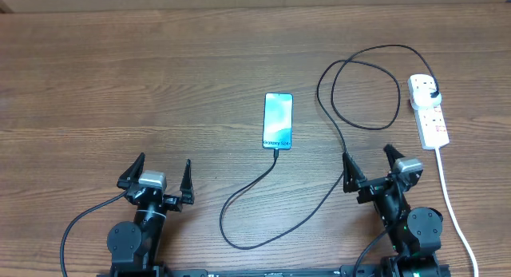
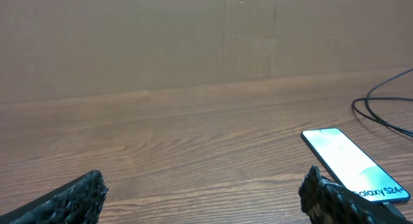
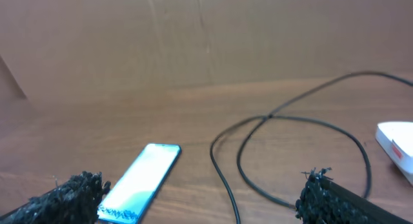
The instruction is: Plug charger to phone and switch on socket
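The phone (image 1: 278,120) lies flat mid-table with its blue-cyan screen lit; it also shows in the left wrist view (image 2: 352,164) and the right wrist view (image 3: 143,181). The thin black charger cable (image 1: 331,117) runs from the phone's near end, loops toward me, then curls right to a black plug seated in the white power strip (image 1: 429,111). The cable also shows in the right wrist view (image 3: 290,121). My left gripper (image 1: 156,175) is open and empty near the front edge, left of the phone. My right gripper (image 1: 369,165) is open and empty, close to the cable.
The strip's white cord (image 1: 455,205) runs along the right side toward the front edge. A cardboard wall (image 2: 193,37) stands behind the table.
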Controlling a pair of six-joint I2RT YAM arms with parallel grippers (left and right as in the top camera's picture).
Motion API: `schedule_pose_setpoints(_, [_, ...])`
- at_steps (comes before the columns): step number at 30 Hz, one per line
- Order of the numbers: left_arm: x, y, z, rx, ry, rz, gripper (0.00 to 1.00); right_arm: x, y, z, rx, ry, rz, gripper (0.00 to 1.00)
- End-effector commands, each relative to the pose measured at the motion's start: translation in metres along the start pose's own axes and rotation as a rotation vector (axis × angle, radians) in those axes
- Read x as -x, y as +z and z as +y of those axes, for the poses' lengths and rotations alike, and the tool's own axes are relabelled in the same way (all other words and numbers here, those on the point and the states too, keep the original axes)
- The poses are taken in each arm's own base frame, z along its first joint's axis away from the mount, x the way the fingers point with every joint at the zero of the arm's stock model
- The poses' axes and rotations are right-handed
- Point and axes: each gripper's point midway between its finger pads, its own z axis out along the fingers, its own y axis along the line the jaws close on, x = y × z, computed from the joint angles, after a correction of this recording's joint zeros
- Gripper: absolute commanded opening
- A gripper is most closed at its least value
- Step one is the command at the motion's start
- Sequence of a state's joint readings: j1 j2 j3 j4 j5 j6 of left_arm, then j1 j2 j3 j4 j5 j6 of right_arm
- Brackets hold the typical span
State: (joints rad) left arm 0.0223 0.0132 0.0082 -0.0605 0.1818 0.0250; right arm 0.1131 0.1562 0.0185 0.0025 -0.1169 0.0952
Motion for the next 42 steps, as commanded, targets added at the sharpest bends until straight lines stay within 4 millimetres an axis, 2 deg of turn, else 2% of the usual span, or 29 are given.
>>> schedule_pose_setpoints(1, [0.000, 0.000, 0.004, 0.020, -0.013, -0.002, 1.00, -0.004, -0.004, -0.009, -0.051, -0.029, -0.002, 1.00])
schedule_pose_setpoints(2, [0.000, 0.000, 0.004, 0.020, -0.014, -0.002, 1.00, -0.006, -0.005, -0.010, -0.062, -0.028, 0.003, 1.00])
schedule_pose_setpoints(7, [0.000, 0.000, 0.004, 0.020, -0.013, -0.002, 1.00, 0.011, -0.010, -0.009, -0.064, -0.055, -0.069, 1.00])
schedule_pose_setpoints(14, [0.000, 0.000, 0.004, 0.020, -0.013, -0.002, 0.99, 0.011, -0.010, -0.017, -0.107, -0.052, -0.072, 1.00])
schedule_pose_setpoints(42, [0.000, 0.000, 0.004, 0.020, -0.013, -0.002, 0.99, 0.011, -0.010, -0.016, -0.103, -0.052, -0.071, 1.00])
